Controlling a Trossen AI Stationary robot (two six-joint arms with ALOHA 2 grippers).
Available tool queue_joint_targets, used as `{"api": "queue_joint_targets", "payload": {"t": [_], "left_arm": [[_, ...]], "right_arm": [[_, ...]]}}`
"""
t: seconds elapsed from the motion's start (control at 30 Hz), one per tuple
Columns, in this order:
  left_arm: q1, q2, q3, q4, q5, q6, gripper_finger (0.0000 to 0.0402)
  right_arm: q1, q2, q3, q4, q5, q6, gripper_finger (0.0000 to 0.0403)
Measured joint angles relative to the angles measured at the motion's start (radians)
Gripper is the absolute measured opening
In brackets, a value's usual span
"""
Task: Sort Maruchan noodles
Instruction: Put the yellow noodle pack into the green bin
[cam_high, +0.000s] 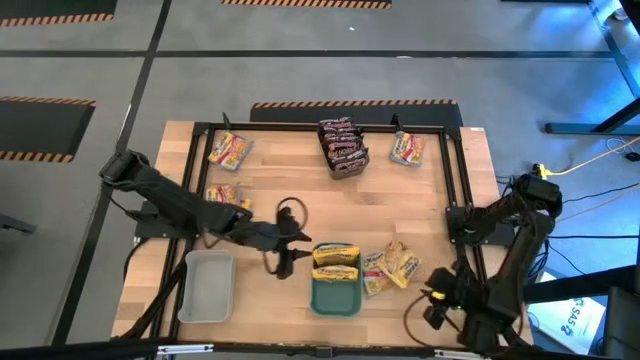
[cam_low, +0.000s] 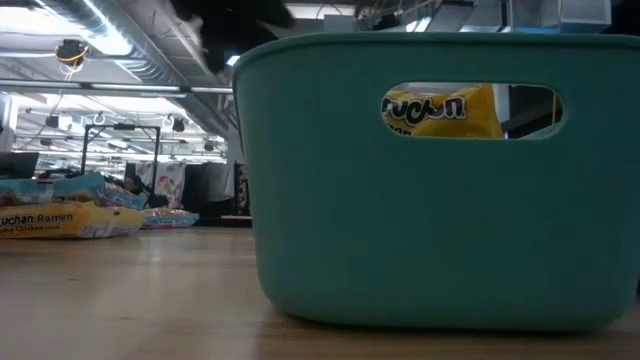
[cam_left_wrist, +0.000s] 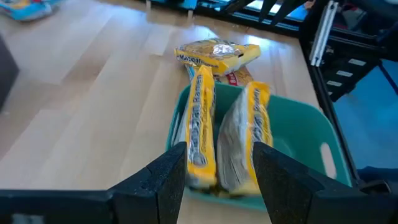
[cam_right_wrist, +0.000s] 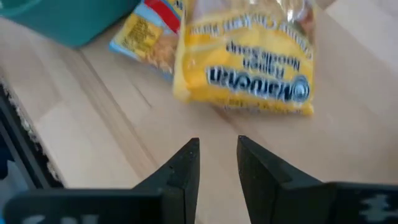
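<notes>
A teal tray (cam_high: 336, 296) near the table's front edge holds two yellow Maruchan noodle packets (cam_left_wrist: 227, 134) standing on edge. My left gripper (cam_left_wrist: 217, 152) hovers open just left of the tray (cam_high: 300, 252), its fingers framing the packets without touching them. Loose yellow packets (cam_high: 390, 268) lie flat on the table right of the tray. My right gripper (cam_right_wrist: 217, 146) hangs over bare wood right of them (cam_high: 436, 292), pointing steeply down, its fingers a small gap apart with nothing between. The nearest loose packet (cam_right_wrist: 249, 68) lies ahead of it. Dark maroon packets fill a dark tray (cam_high: 342, 148) at the back.
A grey tray (cam_high: 207, 285) stands at the front left. More yellow packets lie at the back left (cam_high: 230, 150), the left (cam_high: 222, 195) and the back right (cam_high: 407, 148). A black frame (cam_high: 452, 170) borders the table. In the low view the teal tray (cam_low: 440, 230) fills the foreground.
</notes>
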Motion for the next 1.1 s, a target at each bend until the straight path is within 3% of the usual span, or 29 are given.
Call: {"api": "queue_joint_targets", "payload": {"t": [0.13, 0.3, 0.63, 0.77, 1.1], "left_arm": [[0.057, 0.118, 0.103, -0.011, 0.073, 0.025, 0.0179], [0.112, 0.262, 0.248, -0.020, 0.129, 0.062, 0.0179], [0.223, 0.539, 0.559, -0.031, 0.282, 0.085, 0.0179], [0.251, 0.651, 0.690, -0.040, 0.308, 0.098, 0.0179], [0.301, 0.850, 0.898, -0.015, 0.318, 0.088, 0.0179]], "right_arm": [[0.055, 0.001, -0.051, 0.023, 0.036, 0.025, 0.0092], [0.072, 0.001, -0.092, 0.042, 0.065, -0.097, 0.0106], [0.071, 0.000, -0.206, 0.190, 0.163, -0.334, 0.0263], [0.071, 0.000, -0.269, 0.292, 0.152, -0.367, 0.0301], [0.070, 0.006, -0.278, 0.275, 0.142, -0.394, 0.0301]]}}
